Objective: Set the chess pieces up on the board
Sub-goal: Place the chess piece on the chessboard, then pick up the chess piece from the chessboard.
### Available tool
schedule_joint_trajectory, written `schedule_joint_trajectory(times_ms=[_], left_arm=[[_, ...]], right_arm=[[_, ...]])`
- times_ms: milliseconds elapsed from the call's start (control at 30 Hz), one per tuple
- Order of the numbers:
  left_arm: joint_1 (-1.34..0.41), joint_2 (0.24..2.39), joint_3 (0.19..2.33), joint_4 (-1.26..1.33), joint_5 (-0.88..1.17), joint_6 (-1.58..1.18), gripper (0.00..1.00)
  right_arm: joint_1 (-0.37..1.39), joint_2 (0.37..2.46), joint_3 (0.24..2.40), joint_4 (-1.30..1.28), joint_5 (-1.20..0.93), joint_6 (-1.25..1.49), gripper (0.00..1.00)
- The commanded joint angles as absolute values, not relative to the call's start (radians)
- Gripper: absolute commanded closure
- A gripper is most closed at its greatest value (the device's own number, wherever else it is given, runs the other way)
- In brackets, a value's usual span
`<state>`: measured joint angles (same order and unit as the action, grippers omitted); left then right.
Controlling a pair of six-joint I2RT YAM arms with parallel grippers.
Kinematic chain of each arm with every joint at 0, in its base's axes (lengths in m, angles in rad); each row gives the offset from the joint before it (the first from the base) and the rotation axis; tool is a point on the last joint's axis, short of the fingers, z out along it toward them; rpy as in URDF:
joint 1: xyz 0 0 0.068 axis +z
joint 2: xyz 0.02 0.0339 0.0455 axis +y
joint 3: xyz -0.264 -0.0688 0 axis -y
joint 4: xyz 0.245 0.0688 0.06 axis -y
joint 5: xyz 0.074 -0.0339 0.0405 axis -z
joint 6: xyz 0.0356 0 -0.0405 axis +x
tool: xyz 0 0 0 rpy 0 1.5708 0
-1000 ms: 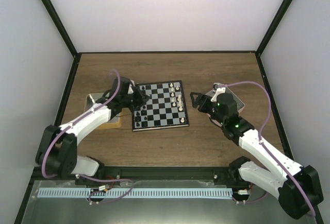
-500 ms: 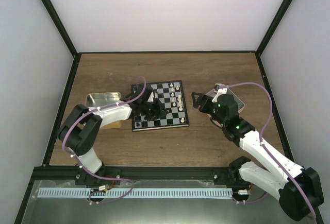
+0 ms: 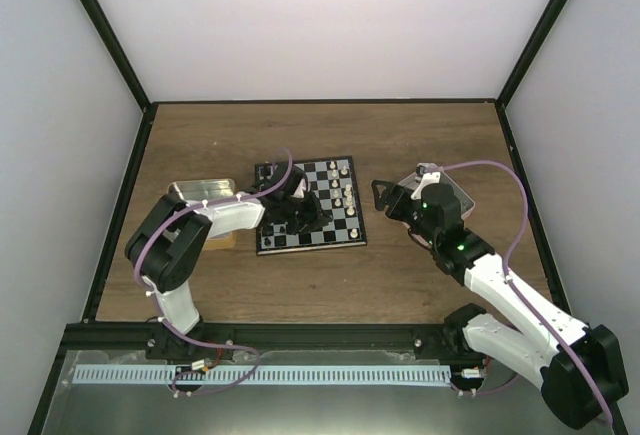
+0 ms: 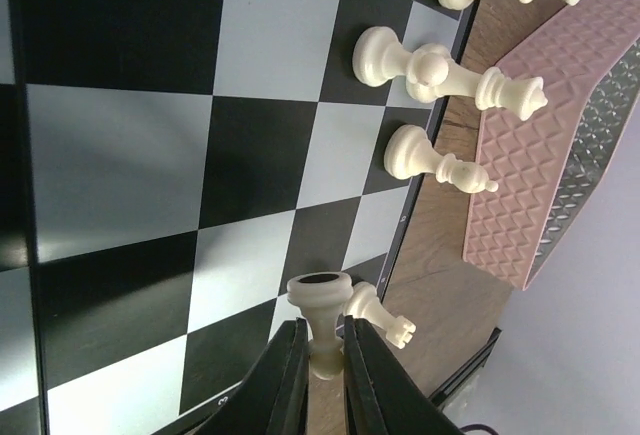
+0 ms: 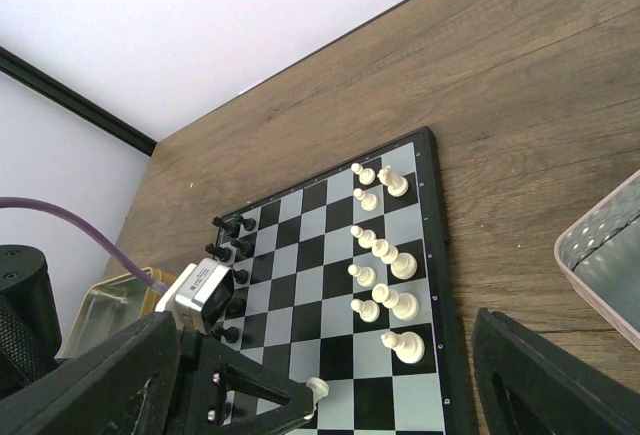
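The left fingers clamp a cream piece above the board by its near edge, the right fingers hang apart, and I'd lower it upright, square-centred, before releasing.

The board is smooth and glossy, and its silvery checks hold a soft glare while the black ones look duller. The cream pieces look like polished plastic, as does the pawn in the left claw, whose dark fingers are smooth with a faint sheen. The counter is matt brown wood grain. The pink tray has a matt wall embossed with diamonds and a perforated, metallic-looking inside. The tin shines like bare metal. The arm shells are glossy white plastic, and the walls are matt white
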<state>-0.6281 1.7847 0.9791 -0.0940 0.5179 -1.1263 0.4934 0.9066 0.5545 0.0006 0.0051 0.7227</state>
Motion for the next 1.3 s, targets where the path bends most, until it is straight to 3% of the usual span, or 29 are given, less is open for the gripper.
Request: schedule_joint_trajectory(times_ms=[0, 200, 333, 533, 700, 867, 1267], left_arm=[[-0.634, 1.796, 0.988, -0.091, 0.519, -1.140, 0.86], [-0.632, 1.781, 0.993, -0.098, 0.495, -1.135, 0.73], [-0.632, 1.774, 1.009, -0.110, 0.472, -1.110, 0.70], [-0.716, 1.789, 1.200, -0.405, 0.159, -0.794, 0.64], [-0.781, 1.909, 1.358, -0.633, -0.042, -0.646, 0.63], [-0.799, 1.951, 1.393, -0.700, -0.103, -0.616, 0.63], [-0.800, 1.974, 1.399, -0.674, -0.022, -0.598, 0.67]], right_arm=[[0.494, 0.894, 0.545, 0.003, 0.028, 0.727, 0.18], [0.493, 0.890, 0.545, 0.000, 0.029, 0.725, 0.18], [0.494, 0.887, 0.543, -0.002, 0.030, 0.726, 0.18], [0.494, 0.882, 0.536, -0.003, 0.034, 0.727, 0.18], [0.492, 0.880, 0.535, -0.007, 0.044, 0.728, 0.18], [0.492, 0.862, 0.532, -0.019, 0.074, 0.724, 0.18], [0.492, 0.842, 0.525, -0.034, 0.109, 0.729, 0.18]])
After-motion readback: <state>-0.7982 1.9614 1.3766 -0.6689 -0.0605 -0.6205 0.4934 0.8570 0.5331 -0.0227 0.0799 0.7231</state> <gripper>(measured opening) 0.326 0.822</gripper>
